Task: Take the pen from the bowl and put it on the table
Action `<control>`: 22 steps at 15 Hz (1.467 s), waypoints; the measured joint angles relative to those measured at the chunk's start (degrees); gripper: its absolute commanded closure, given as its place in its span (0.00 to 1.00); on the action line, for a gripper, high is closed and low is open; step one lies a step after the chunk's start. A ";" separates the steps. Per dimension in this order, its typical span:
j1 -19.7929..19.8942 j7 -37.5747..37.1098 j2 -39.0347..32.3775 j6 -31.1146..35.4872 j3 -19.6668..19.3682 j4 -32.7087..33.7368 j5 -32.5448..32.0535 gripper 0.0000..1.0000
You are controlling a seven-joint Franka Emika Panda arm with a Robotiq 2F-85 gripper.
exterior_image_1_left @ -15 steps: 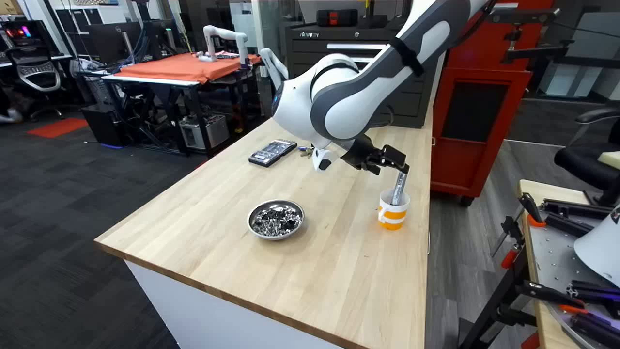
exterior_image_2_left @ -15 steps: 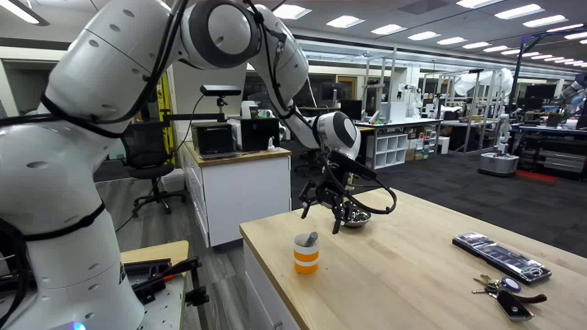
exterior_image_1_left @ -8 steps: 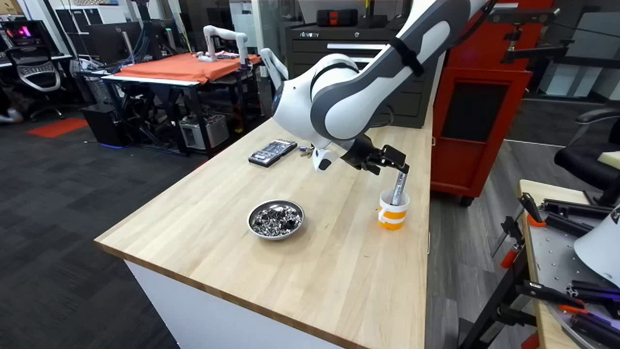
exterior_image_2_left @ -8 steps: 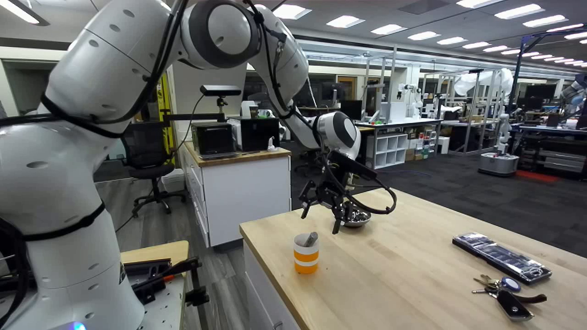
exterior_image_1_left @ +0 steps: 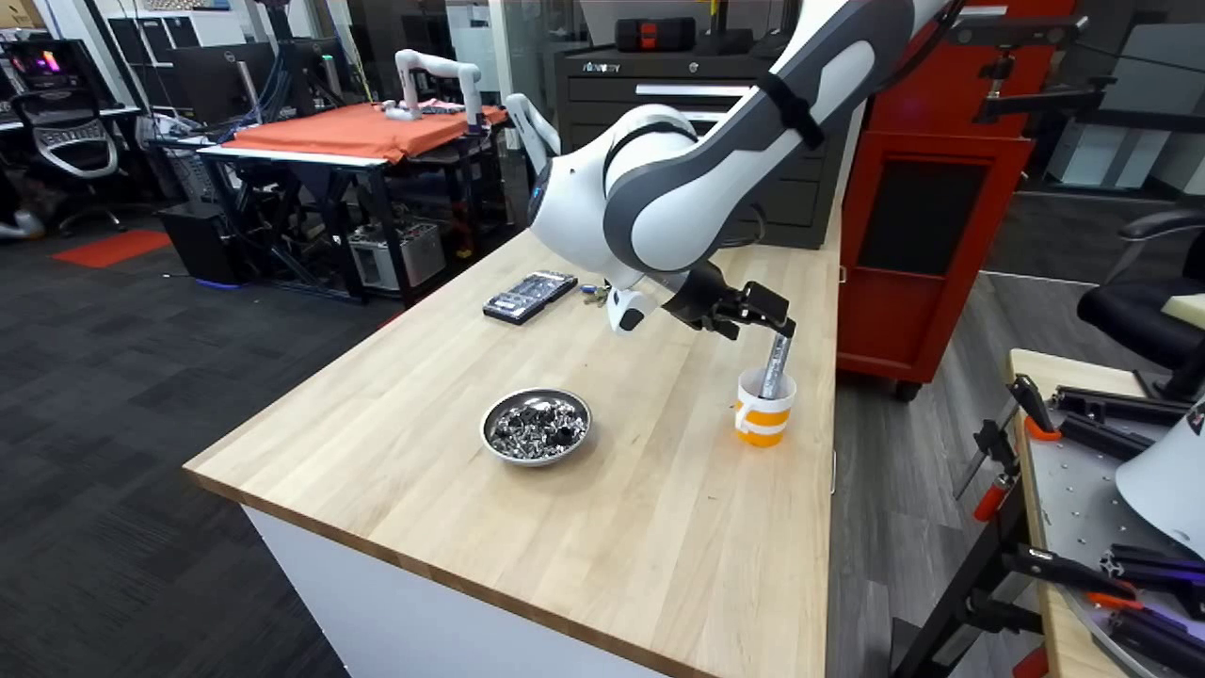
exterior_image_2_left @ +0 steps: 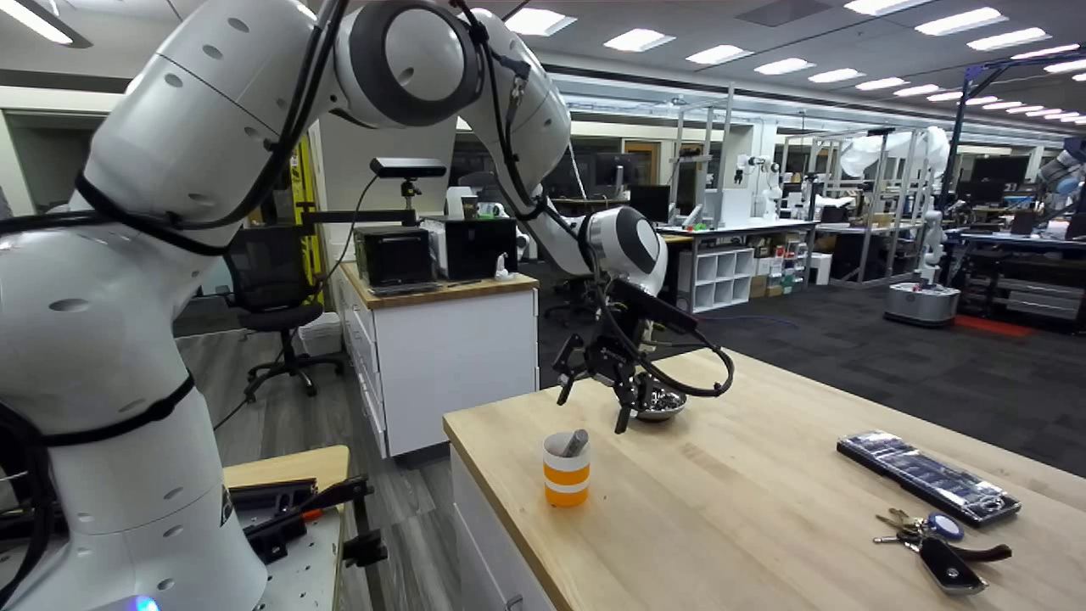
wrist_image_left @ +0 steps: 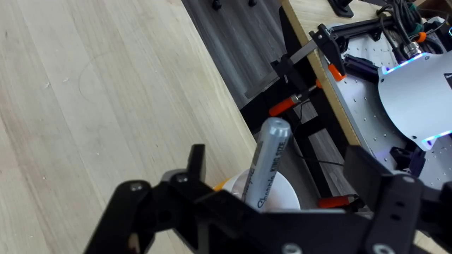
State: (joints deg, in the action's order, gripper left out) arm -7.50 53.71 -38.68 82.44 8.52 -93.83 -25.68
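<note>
The bowl is a small orange-and-white cup with a handle, standing upright on the table point(exterior_image_1_left: 602, 513) near its edge. The bowl point(exterior_image_1_left: 763, 436) shows in both exterior views point(exterior_image_2_left: 566, 485). A silver-grey marker pen point(exterior_image_1_left: 775, 367) leans in it, its top above the rim point(exterior_image_2_left: 576, 442). My gripper point(exterior_image_2_left: 593, 411) is open and empty, tilted, above the bowl; it also shows in an exterior view point(exterior_image_1_left: 759, 330). In the wrist view the pen point(wrist_image_left: 265, 167) appears between the spread fingers point(wrist_image_left: 279, 161), touching neither. The bowl's white inside point(wrist_image_left: 285, 197) is partly hidden by the gripper.
A metal dish point(exterior_image_1_left: 537, 460) of small metal parts stands on the table. A flat black case with a clear lid point(exterior_image_2_left: 925, 475) and keys with a black fob point(exterior_image_2_left: 950, 567) lie farther along. A side bench with clamps point(exterior_image_1_left: 1083, 490) stands beyond the table's edge.
</note>
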 measured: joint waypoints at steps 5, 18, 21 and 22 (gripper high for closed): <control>0.00 0.00 -0.01 0.00 0.00 0.00 0.00 0.00; 0.04 -1.04 0.05 0.27 -0.24 0.20 -0.14 0.00; 0.46 -3.36 1.05 0.89 -0.65 0.20 0.38 0.00; 0.86 -4.34 1.52 1.34 -0.70 0.20 0.89 0.00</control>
State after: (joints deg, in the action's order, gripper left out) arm -6.64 49.37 -37.16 83.78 7.82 -93.63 -24.79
